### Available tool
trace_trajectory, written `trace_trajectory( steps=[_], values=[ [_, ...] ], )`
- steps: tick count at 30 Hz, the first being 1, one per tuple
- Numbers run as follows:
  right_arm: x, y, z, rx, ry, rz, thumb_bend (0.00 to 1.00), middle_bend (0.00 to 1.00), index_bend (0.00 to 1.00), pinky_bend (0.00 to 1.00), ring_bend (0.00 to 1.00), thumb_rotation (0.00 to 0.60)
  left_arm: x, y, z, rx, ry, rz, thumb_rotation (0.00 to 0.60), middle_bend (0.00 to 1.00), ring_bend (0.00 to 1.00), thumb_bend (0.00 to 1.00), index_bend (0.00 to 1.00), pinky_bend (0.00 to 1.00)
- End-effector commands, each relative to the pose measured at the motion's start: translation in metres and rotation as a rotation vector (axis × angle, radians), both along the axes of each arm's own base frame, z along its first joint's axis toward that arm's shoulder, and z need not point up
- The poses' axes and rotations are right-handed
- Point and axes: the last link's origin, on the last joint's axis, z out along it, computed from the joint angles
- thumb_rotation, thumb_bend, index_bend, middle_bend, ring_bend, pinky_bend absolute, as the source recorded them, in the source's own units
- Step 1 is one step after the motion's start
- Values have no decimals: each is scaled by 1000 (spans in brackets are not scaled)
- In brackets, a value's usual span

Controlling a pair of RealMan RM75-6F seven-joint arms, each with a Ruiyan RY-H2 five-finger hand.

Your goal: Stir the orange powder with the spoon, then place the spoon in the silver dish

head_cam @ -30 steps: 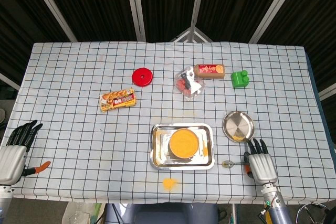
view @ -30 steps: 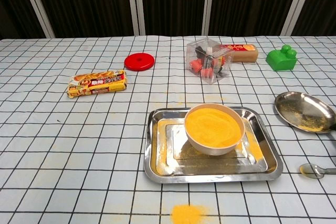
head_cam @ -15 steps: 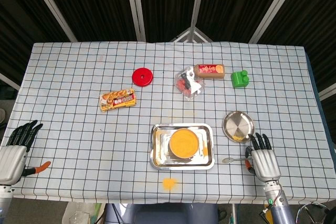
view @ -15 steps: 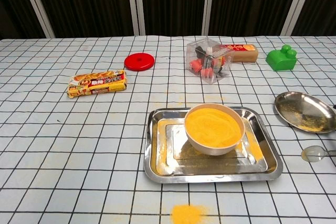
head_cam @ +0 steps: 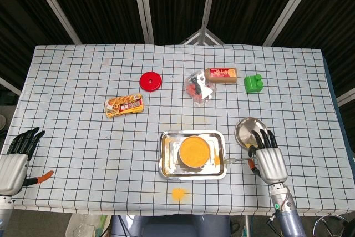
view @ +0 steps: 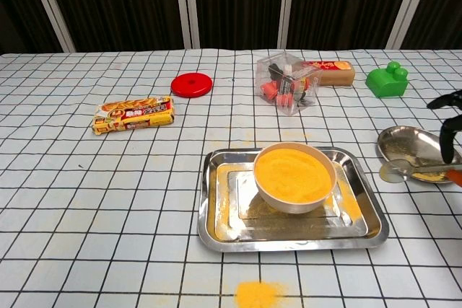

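Spoon (view: 408,170) now hangs off the cloth, gripped by the right hand (head_cam: 265,156), its bowl beside the tray (view: 214,221) and in front of the silver dish (view: 401,143); a second ago it lay flat on the table near the edge. The hand has risen and moved toward the dish, covering part of it in the head view. The bowl of orange powder (view: 294,174) sits unchanged in the tray. In the chest view only dark fingers and the orange thumb tip show at the frame edge. The left hand (head_cam: 15,158) hovers at the table corner, fingers apart, holding nothing, partly cut off.
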Motion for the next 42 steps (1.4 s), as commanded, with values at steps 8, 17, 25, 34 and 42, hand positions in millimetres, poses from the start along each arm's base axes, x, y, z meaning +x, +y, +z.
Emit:
trace_trajectory(
  steps=[8, 17, 25, 34, 42],
  values=[
    [59, -25, -34, 29, 64, 49, 421, 148, 584, 0, 0, 600, 0, 0, 1, -9, -14, 2, 600, 0, 0, 0, 0, 0],
    [70, -44, -50, -2, 105, -8, 421, 151, 584, 0, 0, 600, 0, 1, 2, -10, -34, 5, 600, 0, 0, 0, 0, 0],
    [78, -45, -59, -3, 140, -24, 421, 152, 584, 0, 0, 600, 0, 2, 2, -14, -52, 16, 600, 0, 0, 0, 0, 0],
    [83, -41, -70, 4, 172, -29, 421, 152, 584, 0, 0, 600, 0, 2, 3, -18, -63, 18, 600, 0, 0, 0, 0, 0],
    [87, -37, -74, 8, 196, -19, 422, 152, 580, 0, 0, 600, 0, 3, 3, -19, -69, 18, 600, 0, 0, 0, 0, 0]
  ],
)
